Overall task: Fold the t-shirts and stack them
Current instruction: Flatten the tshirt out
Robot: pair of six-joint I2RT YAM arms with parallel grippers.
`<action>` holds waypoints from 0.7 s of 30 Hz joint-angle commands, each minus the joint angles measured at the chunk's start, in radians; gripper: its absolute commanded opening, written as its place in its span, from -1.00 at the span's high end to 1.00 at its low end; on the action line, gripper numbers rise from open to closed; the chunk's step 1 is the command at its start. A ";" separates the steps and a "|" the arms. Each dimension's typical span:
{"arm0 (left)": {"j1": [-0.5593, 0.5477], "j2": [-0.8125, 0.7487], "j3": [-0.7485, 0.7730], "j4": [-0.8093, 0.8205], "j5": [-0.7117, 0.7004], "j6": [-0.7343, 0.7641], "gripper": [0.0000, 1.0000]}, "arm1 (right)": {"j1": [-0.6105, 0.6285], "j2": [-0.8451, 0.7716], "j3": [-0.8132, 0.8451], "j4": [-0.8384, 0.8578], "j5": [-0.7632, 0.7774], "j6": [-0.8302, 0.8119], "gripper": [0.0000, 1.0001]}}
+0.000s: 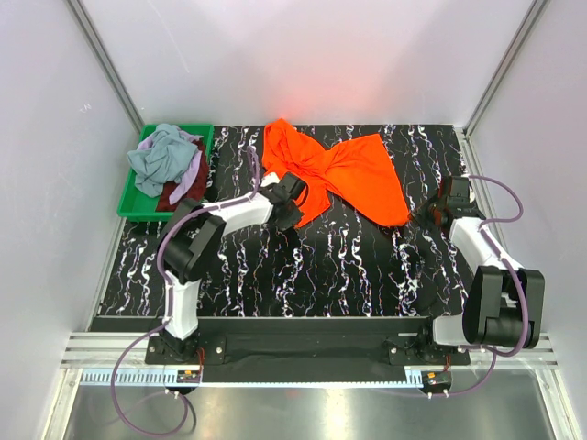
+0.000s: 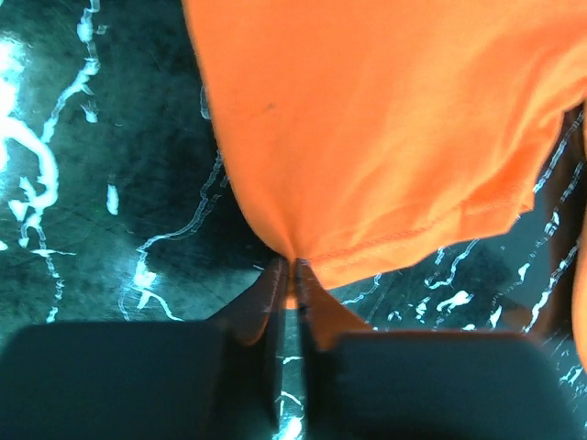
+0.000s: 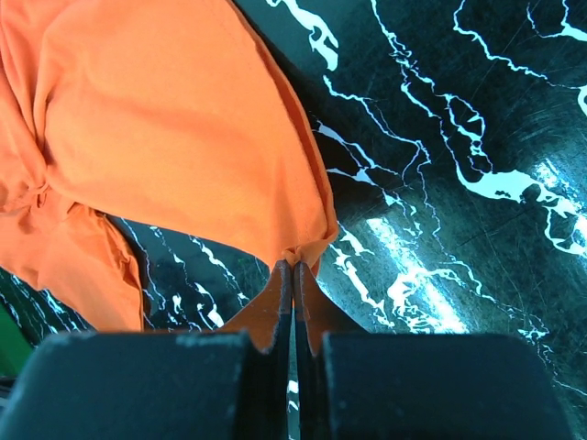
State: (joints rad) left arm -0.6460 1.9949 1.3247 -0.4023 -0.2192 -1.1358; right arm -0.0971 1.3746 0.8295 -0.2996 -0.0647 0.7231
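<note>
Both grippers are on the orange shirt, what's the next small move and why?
Probably draw the two pinched corners apart: the left gripper and right gripper each grip an edge of the orange t-shirt, which lies twisted and bunched in its middle.

One t-shirt (image 1: pixel 341 172) lies spread across the far middle of the table (image 1: pixel 303 270). At the far left stands a bin (image 1: pixel 136 207) with a heap of t-shirts (image 1: pixel 165 161) in it. The left gripper (image 1: pixel 292 205) meets the spread shirt's near left hem, and the right gripper (image 1: pixel 419 217) meets its near right corner.
</note>
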 commanded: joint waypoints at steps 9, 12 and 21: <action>0.011 -0.289 -0.006 -0.181 -0.167 0.191 1.00 | 0.004 -0.074 0.179 -0.186 0.144 -0.059 1.00; 0.026 -0.456 0.055 -0.234 -0.224 0.284 1.00 | 0.002 -0.104 0.319 -0.269 0.192 -0.071 1.00; 0.089 -0.745 0.433 -0.415 -0.339 0.507 1.00 | 0.002 -0.160 0.776 -0.470 0.339 -0.100 1.00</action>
State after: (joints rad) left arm -0.5785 1.2907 1.6291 -0.7437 -0.4850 -0.7429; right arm -0.0967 1.2541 1.4704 -0.6666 0.1661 0.6434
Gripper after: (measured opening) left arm 0.012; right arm 0.011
